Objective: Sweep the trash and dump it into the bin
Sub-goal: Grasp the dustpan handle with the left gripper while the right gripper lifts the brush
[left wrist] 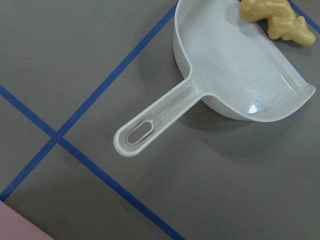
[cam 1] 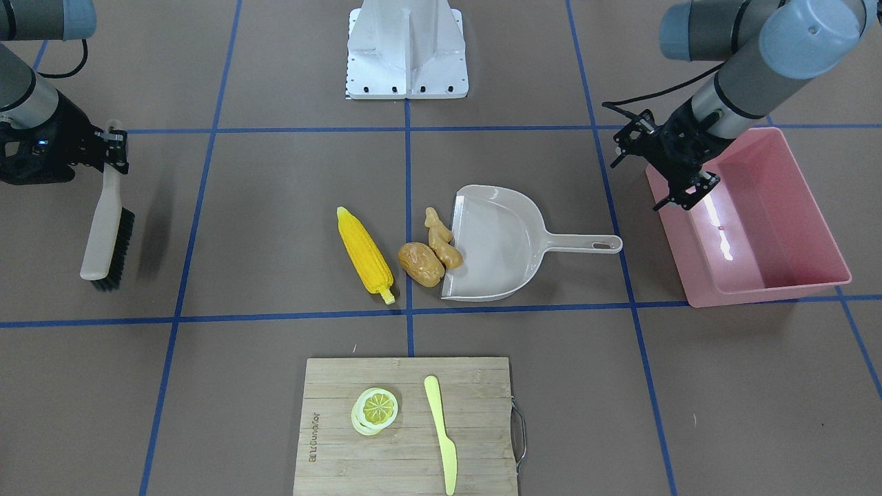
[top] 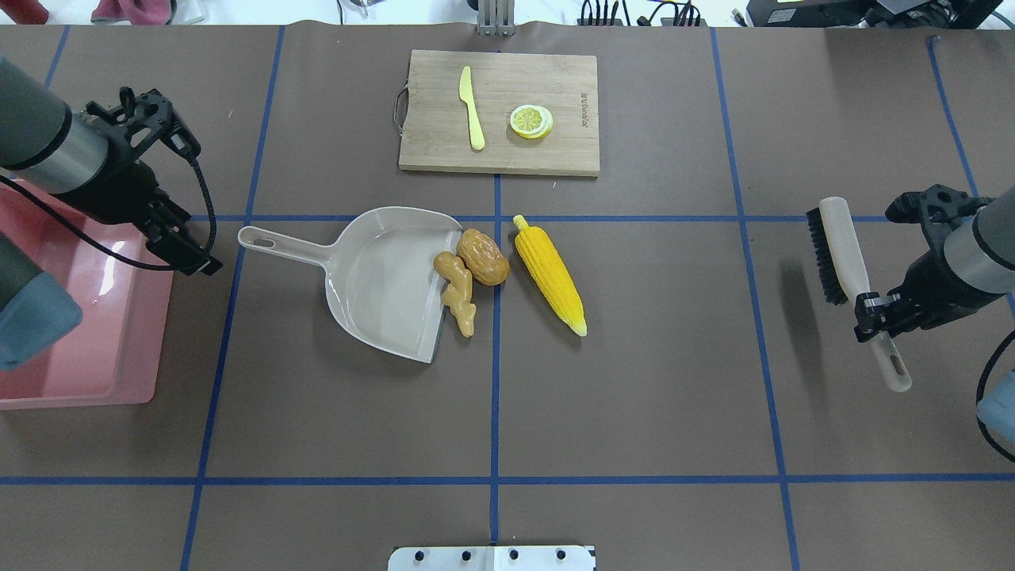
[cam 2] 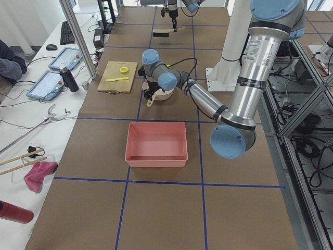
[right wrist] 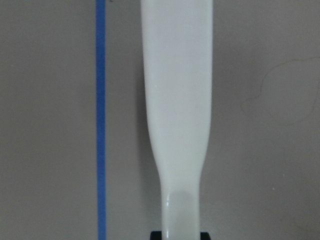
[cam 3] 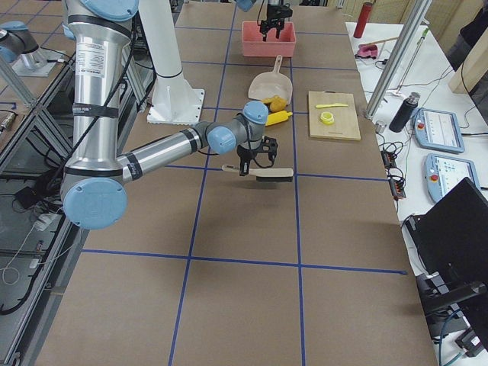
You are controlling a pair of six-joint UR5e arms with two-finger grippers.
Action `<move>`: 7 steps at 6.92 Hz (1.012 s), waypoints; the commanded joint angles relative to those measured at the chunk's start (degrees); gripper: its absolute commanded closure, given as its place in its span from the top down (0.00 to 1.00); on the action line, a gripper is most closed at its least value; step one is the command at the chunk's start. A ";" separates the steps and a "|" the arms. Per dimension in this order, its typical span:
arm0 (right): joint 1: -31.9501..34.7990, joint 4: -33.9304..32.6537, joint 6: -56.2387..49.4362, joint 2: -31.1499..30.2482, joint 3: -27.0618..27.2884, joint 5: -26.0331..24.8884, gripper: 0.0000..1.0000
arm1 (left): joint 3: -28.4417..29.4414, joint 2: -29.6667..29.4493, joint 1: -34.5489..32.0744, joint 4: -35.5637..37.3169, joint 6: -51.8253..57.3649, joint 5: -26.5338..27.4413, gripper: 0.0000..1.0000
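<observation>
- The desk [top: 634, 396] is carrying everything, and no part of the job is looking finished yet.
- The pink bin [cam 1: 765, 295] is sitting empty at the robot's left end. The left pincer [cam 1: 687, 193] is hovering over its inner rim, jaws seemingly apart and holding nothing.
- The beige dustpan [top: 381, 277] is lying flat mid-desk, its handle pointing toward the bin and waiting to be picked up.
- The brush [top: 840, 254] is hanging in the right pincer [top: 872, 305], which is clamping its handle, well apart from the trash.
- The corn cob [top: 549, 274] is lying on the desk just beside the potato [top: 482, 256].
- The potato is leaning against the ginger root [top: 458, 292], which is touching the pan's lip.
- Sweeping, lifting and dumping are all remaining, I reckon.
</observation>
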 commanded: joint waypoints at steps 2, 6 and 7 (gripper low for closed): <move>-4.69 -25.85 -4.35 19.37 0.99 -9.58 0.00 | 1.89 -3.86 2.09 0.04 3.07 5.25 0.99; -12.25 -39.49 -8.17 38.21 -11.53 -19.65 0.00 | 6.35 -4.03 4.98 -2.15 25.57 5.62 0.93; -14.54 -39.31 -5.55 41.56 -15.41 -19.56 0.00 | 7.32 -3.95 6.13 -5.03 26.45 6.32 0.93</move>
